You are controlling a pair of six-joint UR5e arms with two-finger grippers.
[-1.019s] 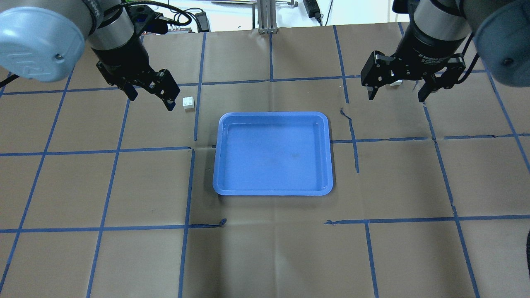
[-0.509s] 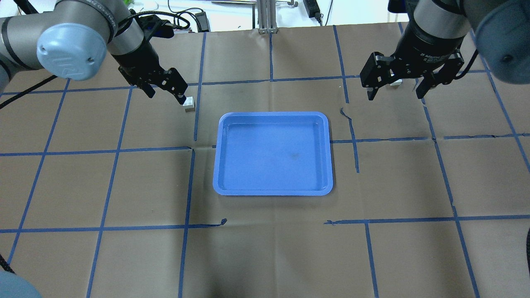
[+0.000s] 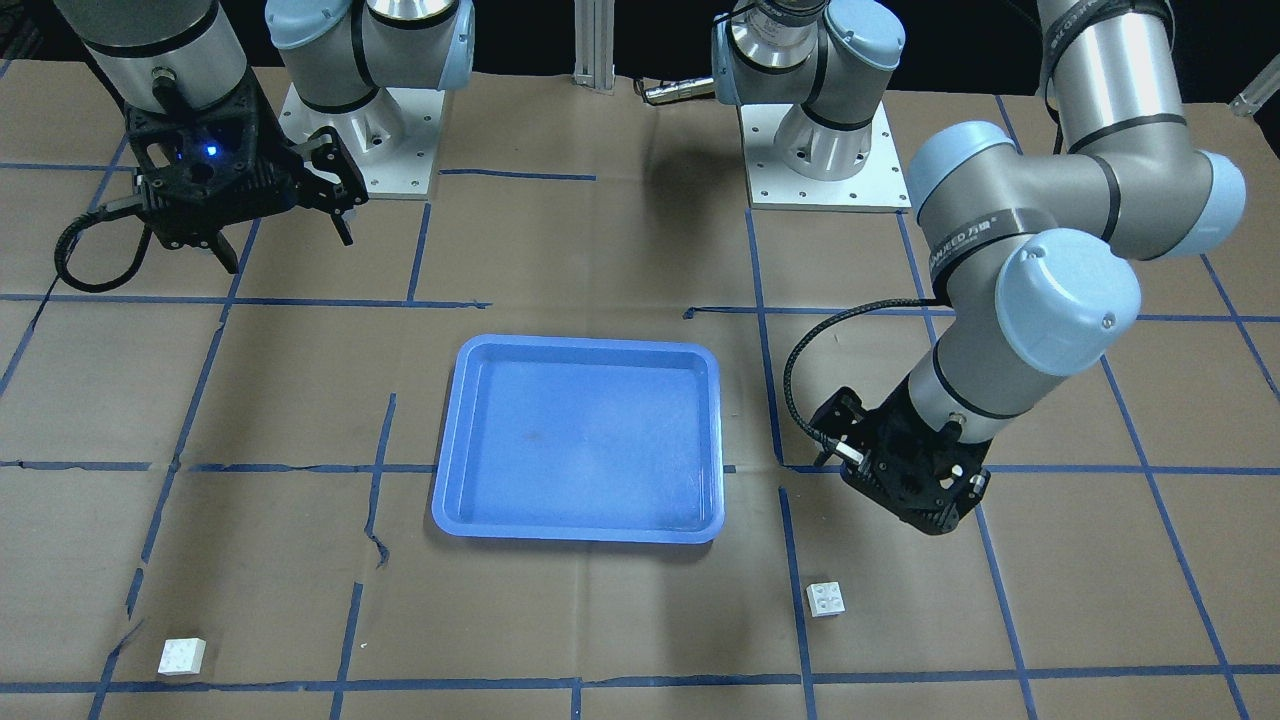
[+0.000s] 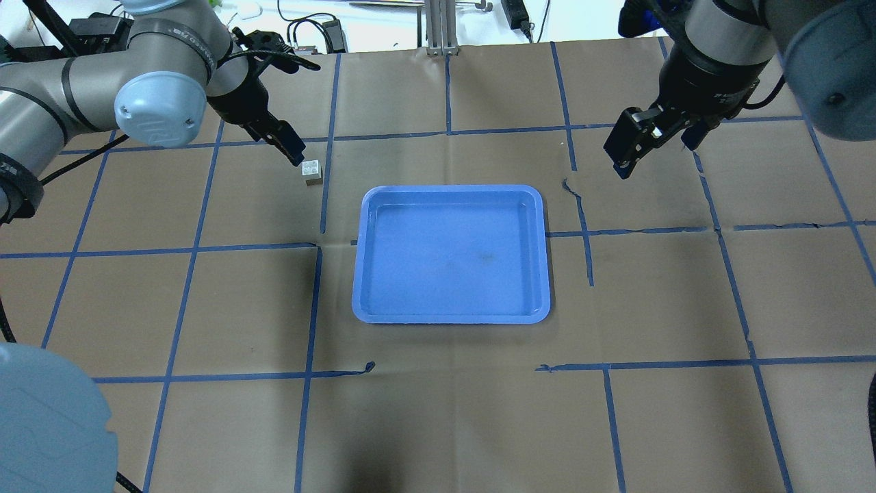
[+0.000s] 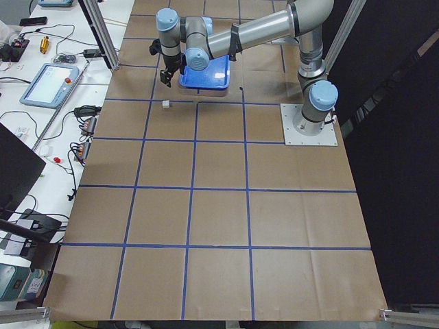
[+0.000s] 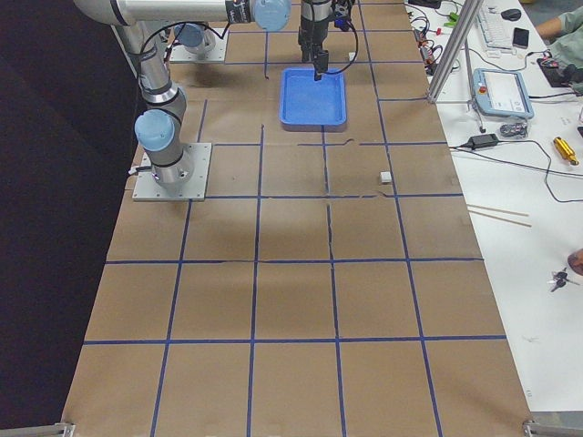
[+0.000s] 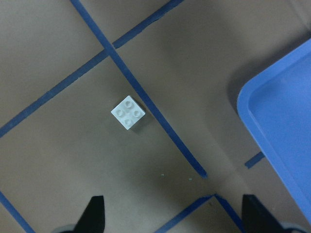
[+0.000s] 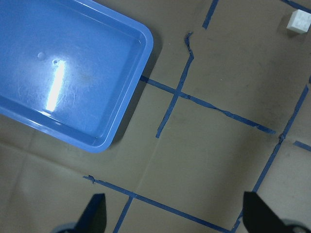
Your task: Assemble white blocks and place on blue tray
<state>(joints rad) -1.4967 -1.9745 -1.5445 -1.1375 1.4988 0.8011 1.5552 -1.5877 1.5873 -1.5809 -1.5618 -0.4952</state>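
Note:
One white block (image 4: 311, 169) lies on the paper left of the blue tray (image 4: 450, 316). It also shows in the left wrist view (image 7: 128, 112) and the front view (image 3: 825, 598). My left gripper (image 4: 291, 147) hovers open and empty just beside it; its fingertips (image 7: 95, 213) are spread wide. The second white block (image 3: 182, 656) lies far off on the right arm's side and shows in the right wrist view (image 8: 298, 21). My right gripper (image 3: 287, 245) is open and empty, raised above the paper away from that block. The tray (image 3: 577, 526) is empty.
Brown paper with a blue tape grid (image 4: 318, 205) covers the table. The two arm bases (image 3: 825, 150) stand at the robot's edge. A pendant (image 6: 503, 93) and cables lie on a side bench beyond the far edge.
My left arm has swung round and its gripper has moved right and turned edge-on above the near block. My right gripper has rotated. Both stay open; blocks and tray have not moved.

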